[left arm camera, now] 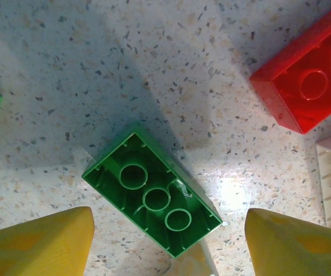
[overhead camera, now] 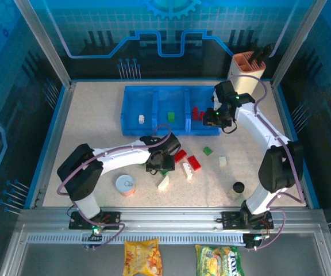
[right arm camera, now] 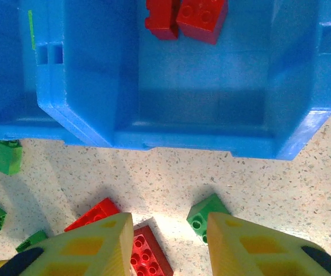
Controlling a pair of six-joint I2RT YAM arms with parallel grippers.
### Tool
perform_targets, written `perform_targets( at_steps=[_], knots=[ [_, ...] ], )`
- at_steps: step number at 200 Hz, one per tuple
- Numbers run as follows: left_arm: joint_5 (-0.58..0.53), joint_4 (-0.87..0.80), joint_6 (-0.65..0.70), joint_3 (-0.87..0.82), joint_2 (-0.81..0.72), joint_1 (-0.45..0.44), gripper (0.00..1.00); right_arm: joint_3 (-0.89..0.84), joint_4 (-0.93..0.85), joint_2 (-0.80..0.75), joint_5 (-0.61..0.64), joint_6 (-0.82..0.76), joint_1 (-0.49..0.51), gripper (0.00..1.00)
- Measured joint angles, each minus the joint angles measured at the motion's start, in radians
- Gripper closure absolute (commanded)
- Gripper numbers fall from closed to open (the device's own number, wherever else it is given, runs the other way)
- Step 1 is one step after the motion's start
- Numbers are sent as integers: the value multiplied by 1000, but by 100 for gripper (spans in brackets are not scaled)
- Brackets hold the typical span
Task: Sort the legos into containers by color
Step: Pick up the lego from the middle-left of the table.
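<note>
Left hand [left arm camera: 169,217] straddles diagonal green lego [left arm camera: 152,198].

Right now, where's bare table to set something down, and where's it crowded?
Bare: table left of the blue tray, out to its left edge; also the near strip between tin can and black-capped bottle. Crowded: in front of the tray, where loose legos cluster around the left gripper.

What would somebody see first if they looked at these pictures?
Probably the big blue tray at the back of the table, with red bricks in its right compartment. Closer in, loose bricks in red, green and white lie scattered mid-table. Right below the open left gripper sits a green brick, flipped hollow side up.
</note>
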Motion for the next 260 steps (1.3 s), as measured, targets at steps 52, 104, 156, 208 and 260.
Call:
perform_targets(
  at_steps=[52, 104, 156, 208, 260],
  knots=[
    [-15, -28, -135, 29, 58, -18, 24, -31, 6, -27, 6, -21, -16, 60],
    [-10, -20, -180, 29, 97, -18, 38, -43, 10, -51, 3, -29, -31, 60],
    [-6, 10, -177, 27, 99, -18, 52, -43, 10, -63, 3, -29, -31, 61],
    [-3, 19, -177, 26, 99, -18, 59, -43, 10, -72, 2, -29, -31, 61],
    [-3, 21, -171, 26, 99, -18, 65, -49, 9, -75, 2, -29, -31, 61]
  ],
)
